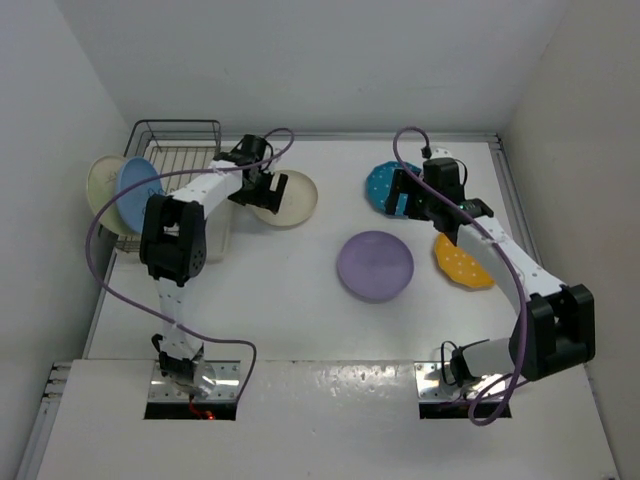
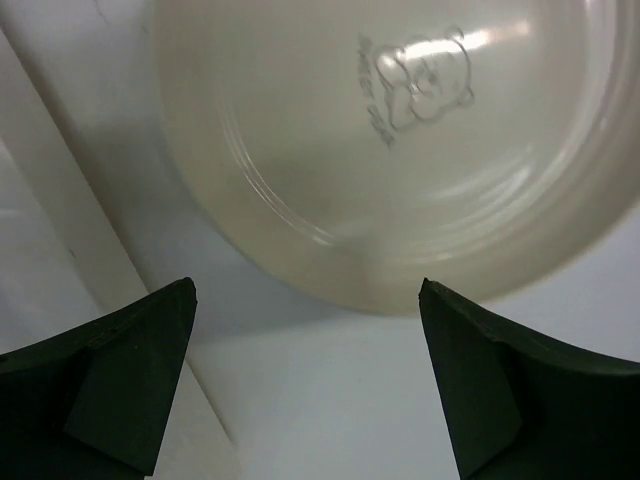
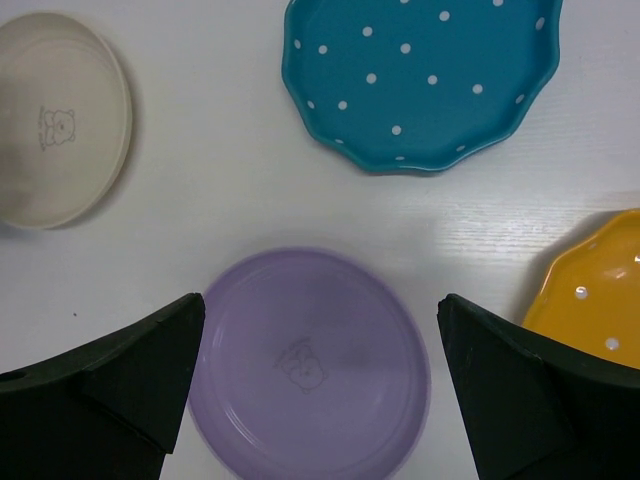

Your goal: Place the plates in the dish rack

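Cream plate fills the upper part of the view, lying flat on the white surface, with its near rim curving across the middle. A faint bear outline with small lettering beside it is stamped near the plate's centre, and glare runs along the ridged inner ring. The left hand is spread wide: two dark fingers rise from the bottom corners, nothing between them, tips just short of the near rim. A pale diagonal band crosses the left side; can't tell what it is.
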